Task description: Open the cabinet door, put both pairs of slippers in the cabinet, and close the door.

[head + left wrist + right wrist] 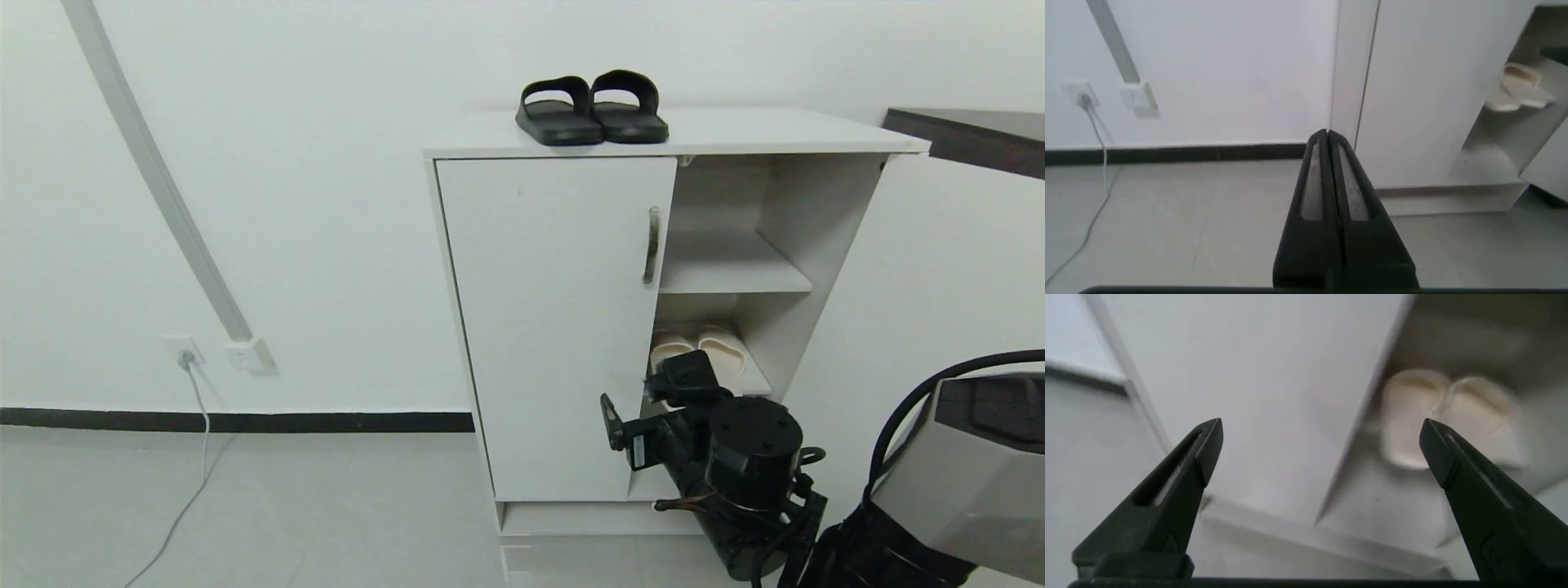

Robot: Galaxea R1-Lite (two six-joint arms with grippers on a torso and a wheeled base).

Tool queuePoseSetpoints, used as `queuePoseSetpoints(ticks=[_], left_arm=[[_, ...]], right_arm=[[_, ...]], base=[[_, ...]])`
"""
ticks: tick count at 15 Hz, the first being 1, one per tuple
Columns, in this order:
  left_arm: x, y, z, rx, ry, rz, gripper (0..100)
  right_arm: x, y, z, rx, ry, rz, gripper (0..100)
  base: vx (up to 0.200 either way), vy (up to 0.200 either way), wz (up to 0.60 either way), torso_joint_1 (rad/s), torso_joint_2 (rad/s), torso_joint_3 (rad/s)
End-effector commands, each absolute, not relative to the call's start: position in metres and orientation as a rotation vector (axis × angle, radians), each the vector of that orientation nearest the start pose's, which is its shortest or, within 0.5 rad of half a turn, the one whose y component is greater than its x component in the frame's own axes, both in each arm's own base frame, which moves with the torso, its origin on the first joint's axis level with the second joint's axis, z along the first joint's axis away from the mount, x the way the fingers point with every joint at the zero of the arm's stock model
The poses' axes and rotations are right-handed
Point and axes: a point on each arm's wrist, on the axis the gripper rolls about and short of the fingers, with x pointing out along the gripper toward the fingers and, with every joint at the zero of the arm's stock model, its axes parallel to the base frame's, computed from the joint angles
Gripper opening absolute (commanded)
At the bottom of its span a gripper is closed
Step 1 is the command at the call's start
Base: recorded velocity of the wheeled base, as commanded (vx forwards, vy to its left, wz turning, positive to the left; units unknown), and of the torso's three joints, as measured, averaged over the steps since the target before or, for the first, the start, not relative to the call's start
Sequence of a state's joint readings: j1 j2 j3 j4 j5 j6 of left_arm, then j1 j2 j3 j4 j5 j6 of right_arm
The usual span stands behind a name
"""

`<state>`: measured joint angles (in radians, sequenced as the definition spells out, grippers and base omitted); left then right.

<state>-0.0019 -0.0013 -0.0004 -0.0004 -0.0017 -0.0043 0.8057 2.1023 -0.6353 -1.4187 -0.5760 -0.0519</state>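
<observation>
Gaping right claw (1320, 429) before cream slippers (1445, 415) in cabinet (775, 131); left claw (1328, 137) pressed together.

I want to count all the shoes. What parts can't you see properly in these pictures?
Head view: the right arm covers the near ends of the beige slippers.
Head view: the shut left door hides everything behind it.
Right wrist view: the beige slippers are blurred, so no detail shows.
</observation>
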Motion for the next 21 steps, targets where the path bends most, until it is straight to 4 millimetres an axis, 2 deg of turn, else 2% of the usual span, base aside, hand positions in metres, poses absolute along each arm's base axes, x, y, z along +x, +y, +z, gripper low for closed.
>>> queuePoseSetpoints(ticks=[1, 10, 21], left_arm=[[-0.0228, 0.0000, 0.0755, -0.005, 0.000, -0.005, 0], [-0.0228, 0.0000, 0.0755, -0.003, 0.000, -0.005, 0], [-0.0228, 0.0000, 0.0755, -0.003, 0.000, -0.005, 0]], right_arm=[[0.2474, 0.2390, 0.0872, -0.085, 0.034, 0.228, 100], [0.2463, 0.2401, 0.0873, -0.086, 0.033, 0.233, 100], [0.2464, 0.2402, 0.0898, -0.085, 0.024, 0.232, 100]], base=[[0.000, 0.000, 0.00, 0.027, -0.51, -0.364], [0.000, 0.000, 0.00, 0.132, -0.47, -0.339], [0.000, 0.000, 0.00, 0.199, -0.51, -0.314]])
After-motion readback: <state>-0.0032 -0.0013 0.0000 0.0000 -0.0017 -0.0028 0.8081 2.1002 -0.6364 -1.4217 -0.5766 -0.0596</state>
